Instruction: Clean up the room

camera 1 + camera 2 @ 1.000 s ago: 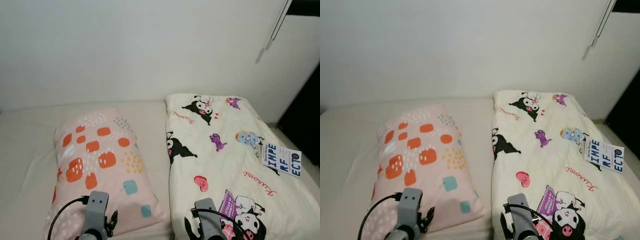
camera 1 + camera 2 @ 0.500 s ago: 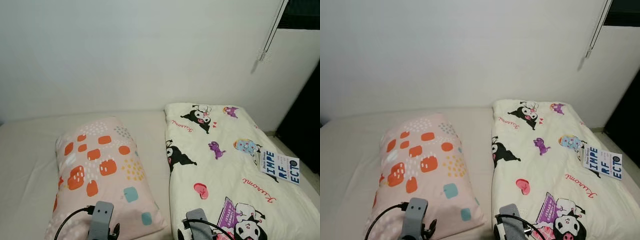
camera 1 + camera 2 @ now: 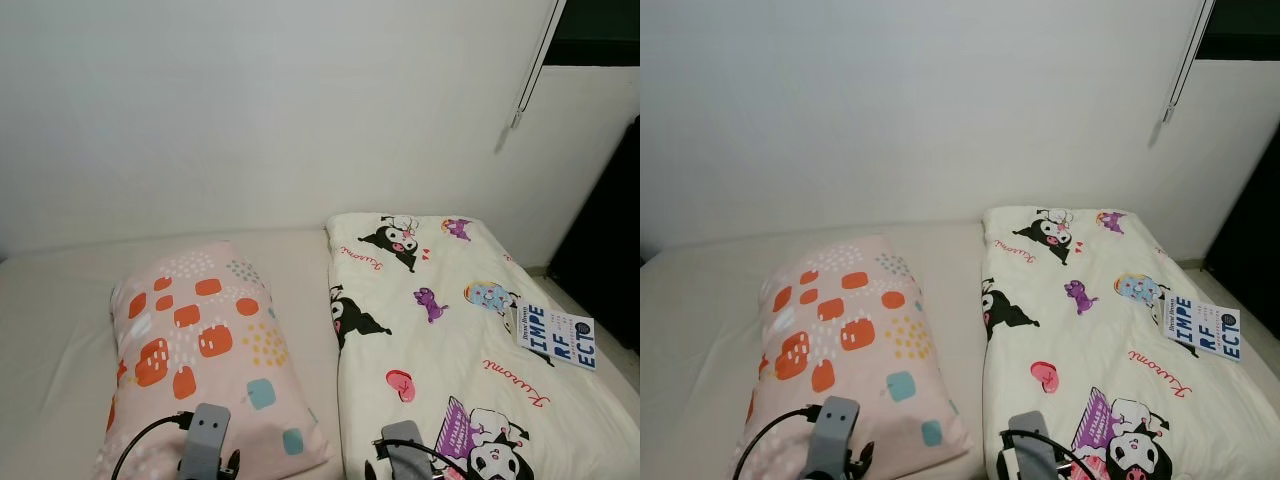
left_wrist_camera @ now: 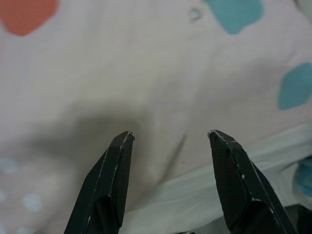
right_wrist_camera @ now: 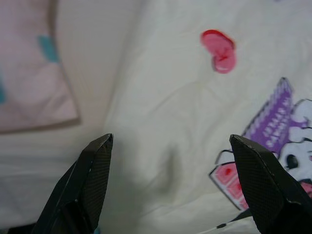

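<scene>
Left wrist view: pillow (image 4: 146, 73) beyond parted fingers (image 4: 119, 161)

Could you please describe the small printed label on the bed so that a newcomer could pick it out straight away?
On the bed, the cartoon-print quilt lies on the robot's right, beside the pink patterned pillow. At the quilt's right edge lies a small white label. Its bold blue block letters set it apart from the cartoon figures around it.
</scene>
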Tool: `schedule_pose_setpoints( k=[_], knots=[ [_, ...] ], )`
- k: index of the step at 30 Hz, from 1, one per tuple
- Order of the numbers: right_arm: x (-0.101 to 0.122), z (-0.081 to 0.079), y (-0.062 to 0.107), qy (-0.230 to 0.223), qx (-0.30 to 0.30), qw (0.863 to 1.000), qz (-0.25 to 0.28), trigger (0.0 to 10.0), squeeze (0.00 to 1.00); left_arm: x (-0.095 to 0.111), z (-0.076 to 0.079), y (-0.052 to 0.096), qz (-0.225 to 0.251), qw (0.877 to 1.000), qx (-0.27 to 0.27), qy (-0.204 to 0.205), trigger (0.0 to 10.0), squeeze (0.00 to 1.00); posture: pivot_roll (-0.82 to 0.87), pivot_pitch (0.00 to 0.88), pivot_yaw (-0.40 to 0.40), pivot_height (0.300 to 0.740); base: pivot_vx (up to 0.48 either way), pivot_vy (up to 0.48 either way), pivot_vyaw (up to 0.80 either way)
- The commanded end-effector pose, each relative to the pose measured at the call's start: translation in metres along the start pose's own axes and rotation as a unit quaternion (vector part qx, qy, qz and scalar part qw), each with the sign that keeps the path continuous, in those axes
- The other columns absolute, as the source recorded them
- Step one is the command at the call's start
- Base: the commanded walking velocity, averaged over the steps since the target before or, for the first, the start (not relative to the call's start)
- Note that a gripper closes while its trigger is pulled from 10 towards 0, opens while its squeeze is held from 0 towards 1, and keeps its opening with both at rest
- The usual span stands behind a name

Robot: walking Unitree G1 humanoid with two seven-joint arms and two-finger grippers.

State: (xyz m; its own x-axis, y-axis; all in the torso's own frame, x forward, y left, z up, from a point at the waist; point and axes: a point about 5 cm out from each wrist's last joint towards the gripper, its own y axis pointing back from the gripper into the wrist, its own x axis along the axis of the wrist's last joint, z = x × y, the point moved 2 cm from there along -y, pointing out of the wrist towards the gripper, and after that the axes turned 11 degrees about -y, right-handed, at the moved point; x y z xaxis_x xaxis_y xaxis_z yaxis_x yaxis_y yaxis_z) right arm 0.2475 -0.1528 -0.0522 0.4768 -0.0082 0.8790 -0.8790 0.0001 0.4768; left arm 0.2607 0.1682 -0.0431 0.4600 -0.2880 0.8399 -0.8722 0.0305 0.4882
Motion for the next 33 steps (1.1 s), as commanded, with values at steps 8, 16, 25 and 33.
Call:
schedule_pose_setpoints(
  k=[8, 16, 25, 33],
  knots=[
    [-0.009, 0.008, 0.003, -0.041, -0.020, 0.999, -0.017, 10.0, 0.00, -0.014, -0.008, 0.003, -0.023, 1.000, 0.011, -0.004, 10.0, 0.00, 0.03, 0.076, -0.016, 0.740, 0.000, 0.000, 0.00],
    [-0.007, -0.001, 0.001, -0.071, 0.020, 0.997, -0.018, 10.0, 0.00, -0.009, 0.000, 0.003, -0.008, 1.000, -0.020, -0.006, 10.0, 0.00, 0.03, 0.081, -0.008, 0.740, 0.000, 0.000, 0.00],
    [-0.005, -0.009, 0.000, -0.012, 0.044, 0.999, -0.018, 10.0, 0.00, -0.007, 0.009, 0.002, -0.004, 0.999, -0.044, -0.031, 10.0, 0.00, 0.02, 0.094, -0.006, 0.740, 0.000, 0.000, 0.00],
    [-0.007, -0.009, 0.002, -0.022, 0.039, 0.999, -0.012, 10.0, 0.00, -0.018, 0.001, 0.008, -0.012, 0.999, -0.031, -0.026, 10.0, 0.00, 0.02, 0.097, 0.000, 0.740, 0.000, 0.000, 0.00]
  ],
)
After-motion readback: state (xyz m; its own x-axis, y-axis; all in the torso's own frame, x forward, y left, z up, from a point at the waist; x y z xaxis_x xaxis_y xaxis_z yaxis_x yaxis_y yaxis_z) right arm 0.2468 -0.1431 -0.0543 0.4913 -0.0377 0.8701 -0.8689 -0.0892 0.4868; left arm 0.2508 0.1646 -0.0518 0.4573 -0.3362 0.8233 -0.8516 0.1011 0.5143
